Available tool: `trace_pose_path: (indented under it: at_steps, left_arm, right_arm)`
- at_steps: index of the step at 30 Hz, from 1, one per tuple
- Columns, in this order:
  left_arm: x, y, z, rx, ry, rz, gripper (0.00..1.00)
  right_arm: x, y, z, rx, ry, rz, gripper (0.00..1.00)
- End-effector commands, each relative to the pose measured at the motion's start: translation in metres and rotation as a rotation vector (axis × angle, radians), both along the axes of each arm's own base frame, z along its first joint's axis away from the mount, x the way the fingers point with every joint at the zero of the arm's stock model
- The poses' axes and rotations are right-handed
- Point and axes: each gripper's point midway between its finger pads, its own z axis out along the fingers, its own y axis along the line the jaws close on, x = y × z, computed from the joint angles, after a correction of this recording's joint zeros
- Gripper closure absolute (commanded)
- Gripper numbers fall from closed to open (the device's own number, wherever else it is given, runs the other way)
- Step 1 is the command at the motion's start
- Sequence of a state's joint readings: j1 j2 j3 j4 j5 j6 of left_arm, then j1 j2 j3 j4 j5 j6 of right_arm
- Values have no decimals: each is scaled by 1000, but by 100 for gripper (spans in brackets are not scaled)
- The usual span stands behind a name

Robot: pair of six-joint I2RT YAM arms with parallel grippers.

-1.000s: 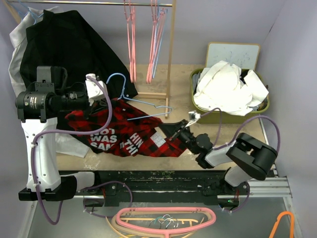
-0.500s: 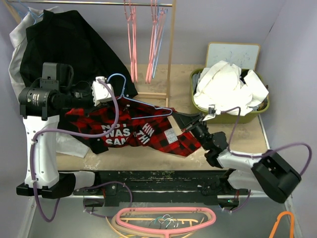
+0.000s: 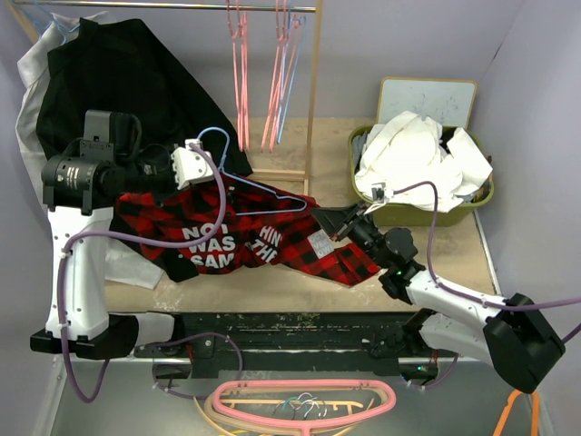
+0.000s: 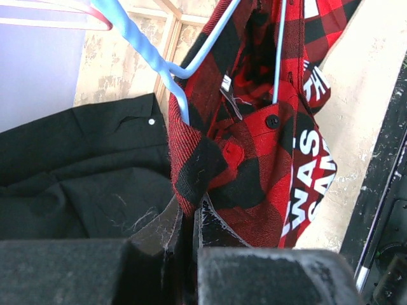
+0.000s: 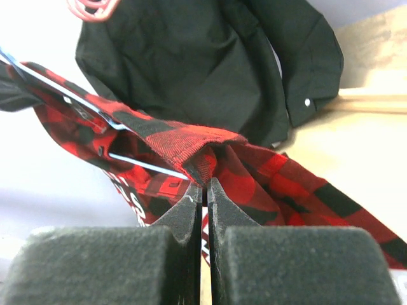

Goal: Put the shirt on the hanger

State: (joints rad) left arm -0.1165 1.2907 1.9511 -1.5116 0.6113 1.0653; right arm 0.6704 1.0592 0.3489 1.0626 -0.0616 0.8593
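Note:
The red-and-black plaid shirt [image 3: 245,238] with white letters hangs stretched between my two grippers above the table. The light-blue hanger [image 3: 259,189] lies along its top edge, hook up by my left gripper, its arms partly inside the cloth. My left gripper [image 3: 189,165] is shut on the shirt's left edge [image 4: 191,171], with the hanger's hook [image 4: 143,47] just above it. My right gripper [image 3: 338,221] is shut on the shirt's right edge [image 5: 200,155]; a blue hanger wire [image 5: 143,166] runs inside the cloth there.
A big black shirt [image 3: 127,82] hangs on the rail at back left. Pink hangers [image 3: 241,73] hang on the wooden rack [image 3: 313,100]. A green basket [image 3: 486,195] of white cloths stands at right. A pink hanger [image 3: 304,404] lies near the bases.
The grippers have drawn apart, the right one moving right and up. The shirt has lifted and stretched wider, and the hanger has stayed about where it was.

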Motion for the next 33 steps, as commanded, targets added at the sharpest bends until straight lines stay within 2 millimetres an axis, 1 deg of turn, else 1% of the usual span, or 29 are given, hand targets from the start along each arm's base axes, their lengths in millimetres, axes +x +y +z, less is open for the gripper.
trace_pose_path:
  at_steps: [1, 4, 7, 9, 11, 12, 13, 14, 15, 16, 18, 22, 24, 25, 26, 27, 28, 30, 33]
  left_arm:
    - [14, 2, 21, 0, -100, 26, 100]
    - [17, 4, 18, 13, -100, 29, 100]
    - [22, 10, 9, 48, -97, 49, 100]
    - [27, 12, 5, 62, -100, 65, 100]
    - [32, 12, 3, 58, -105, 76, 100]
    - [34, 11, 3, 52, -106, 78, 100]
    - [37, 11, 2, 46, -107, 85, 100]
    - [39, 11, 2, 39, -108, 90, 100]
    - [41, 9, 3, 32, -111, 91, 100]
    - [42, 8, 2, 23, -107, 90, 100]
    - [41, 2, 2, -8, -95, 74, 100]
    - [29, -17, 9, -110, -61, 17, 100]
    - [22, -25, 13, -161, -46, -11, 100]
    - [19, -28, 16, -188, -38, -22, 100]
    - [17, -31, 19, -216, -33, -30, 100]
    - [14, -33, 22, -240, -30, -36, 100]
    - [11, -35, 26, -264, -25, -46, 100]
    - [8, -39, 28, -301, -13, -55, 100]
    - [7, -39, 23, -308, -4, -55, 100]
  right_arm:
    - [1, -3, -6, -57, 12, -8, 100]
    - [-1, -6, -8, -82, 20, -17, 100]
    - [-5, -9, 5, -90, 6, -19, 100]
    - [-7, -6, 15, -116, 19, 4, 100]
    - [-12, 4, 22, -162, 47, 71, 100]
    - [-17, 11, 27, -178, 55, 125, 100]
    - [-22, 19, 28, -198, 68, 182, 100]
    - [-23, 24, 31, -221, 78, 214, 100]
    - [-26, 31, 27, -255, 118, 259, 100]
    - [-30, 38, 29, -263, 138, 310, 100]
    - [-31, 48, 35, -250, 157, 362, 100]
    - [-27, 59, 73, -154, 61, 364, 100]
    - [-27, 71, 93, -138, 21, 391, 100]
    - [-27, 81, 99, -138, 5, 408, 100]
    - [-31, 88, 109, -132, -23, 422, 100]
    - [-35, 97, 111, -132, -37, 438, 100]
    - [-40, 110, 123, -122, -66, 462, 100]
    - [-55, 132, 129, -111, -91, 524, 100]
    - [-84, 166, 139, -87, -130, 631, 100]
